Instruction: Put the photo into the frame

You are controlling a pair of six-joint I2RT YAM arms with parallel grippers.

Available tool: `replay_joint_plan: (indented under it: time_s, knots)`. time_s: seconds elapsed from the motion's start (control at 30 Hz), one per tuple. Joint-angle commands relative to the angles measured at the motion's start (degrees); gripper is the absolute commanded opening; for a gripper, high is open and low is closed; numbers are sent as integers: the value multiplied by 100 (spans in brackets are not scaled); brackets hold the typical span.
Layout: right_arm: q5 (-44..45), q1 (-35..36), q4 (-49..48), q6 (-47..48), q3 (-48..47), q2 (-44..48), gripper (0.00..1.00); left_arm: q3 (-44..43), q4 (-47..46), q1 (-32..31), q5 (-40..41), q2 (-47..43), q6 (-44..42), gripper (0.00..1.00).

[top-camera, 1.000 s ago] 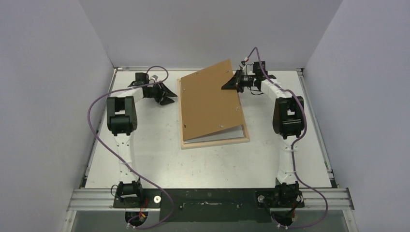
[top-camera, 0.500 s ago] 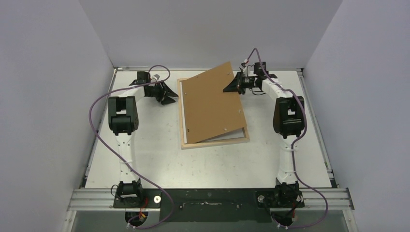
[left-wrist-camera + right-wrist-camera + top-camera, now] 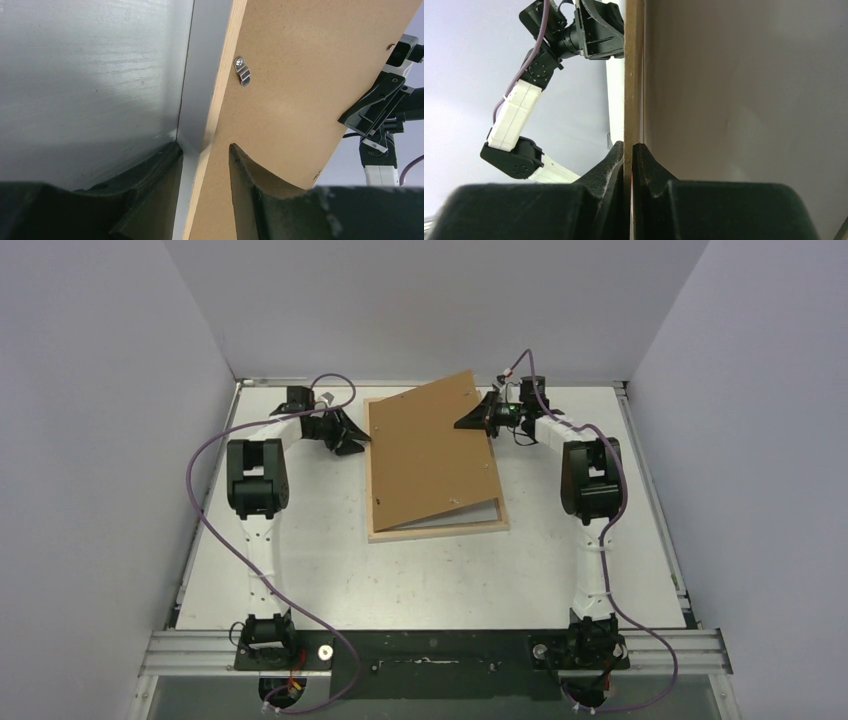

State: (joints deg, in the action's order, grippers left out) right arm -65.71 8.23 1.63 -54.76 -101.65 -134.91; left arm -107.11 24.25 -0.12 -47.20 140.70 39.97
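Observation:
The frame (image 3: 440, 530) lies back-up on the table, its pale wood rail showing. A brown backing board (image 3: 430, 445) rests in it along the left and tilts up on the right. My right gripper (image 3: 470, 420) is shut on the board's raised right edge. In the right wrist view its edge (image 3: 633, 75) stands between the pressed fingertips of the right gripper (image 3: 628, 147). My left gripper (image 3: 352, 438) straddles the frame's left rail (image 3: 220, 100). One finger (image 3: 160, 165) lies outside it and the other over the board (image 3: 300, 75). The photo is hidden; only a pale strip (image 3: 480, 512) shows under the board.
A metal turn clip (image 3: 242, 72) sits on the board near the left gripper. The enclosure's back wall (image 3: 430, 300) stands just behind both grippers, with side walls left and right. Bare tabletop (image 3: 430, 580) lies between the frame and the arm bases.
The frame and board have slid a little left and away. The right gripper has moved left with the board's edge, and the left gripper has shifted slightly to the right.

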Motion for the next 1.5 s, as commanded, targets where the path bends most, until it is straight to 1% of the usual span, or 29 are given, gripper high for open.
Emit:
replay_joint_plan:
  time_s: [0.0,0.03,0.17,0.23,0.5,0.83,1.0,1.17,1.23,1.33,1.47]
  knots:
    - [-80,49,-685,-327,-100,73,0,-117,327,-154,236,260,-253,38]
    - [-21,52,-360,-60,-146,85,0,-124,340,-155,237,259,-265,37]
    - [350,112,1812,1547,-618,18,1,-112,395,-155,265,251,-310,35]
    - [507,159,2326,1947,-722,-15,3,-116,411,-155,264,264,-316,35]
    - [956,236,3198,2639,-800,-57,16,-191,470,-155,255,294,-325,34]
    - [1561,239,4040,3134,-1155,13,40,-222,486,-155,247,316,-327,34]
    - [1842,234,4423,3313,-1329,72,54,-221,492,-147,246,317,-334,34]
    - [2113,241,4720,3372,-1406,179,64,-209,502,-147,246,302,-349,34]
    - [2236,245,4813,3388,-1440,218,66,-205,502,-146,246,308,-346,34]
    - [2510,284,5156,3535,-1657,190,67,-200,508,-146,246,317,-347,34]
    - [2857,311,5328,3534,-1763,271,67,-205,516,-132,246,300,-358,34]
